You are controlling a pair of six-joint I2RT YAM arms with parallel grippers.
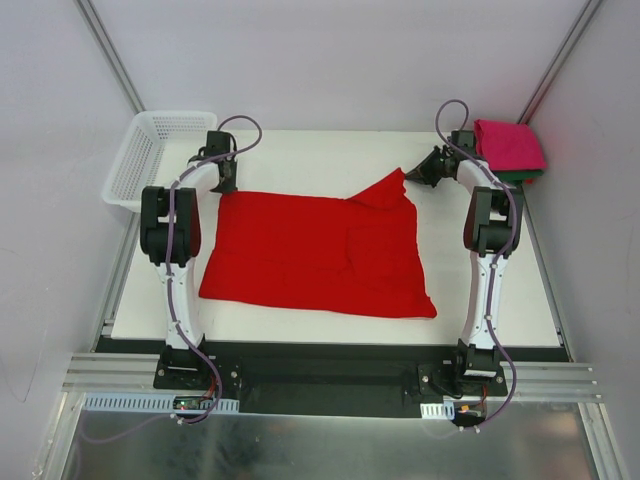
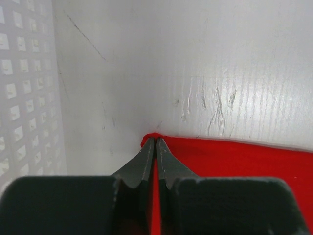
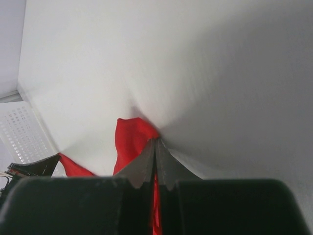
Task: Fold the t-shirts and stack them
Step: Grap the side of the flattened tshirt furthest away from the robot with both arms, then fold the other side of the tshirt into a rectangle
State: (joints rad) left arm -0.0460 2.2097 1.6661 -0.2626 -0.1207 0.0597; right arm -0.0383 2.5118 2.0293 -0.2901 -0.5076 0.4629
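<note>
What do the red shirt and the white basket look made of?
The red shirt: soft matte cloth, probably a cotton knit; it creases and drapes where a corner is lifted. The basket: white, rigid-looking plastic; walls are a moulded grid of square holes.

No text, label, brand or number is readable anywhere. The red t-shirt [image 1: 315, 250] is plain, the mesh basket [image 1: 125, 175] is unmarked, and the small boards [image 1: 190, 403] at the near arm bases are too tiny to read.

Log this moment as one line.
left claw: shut on red t-shirt corner | right claw: shut on red t-shirt | pink t-shirt: folded, far right
</note>
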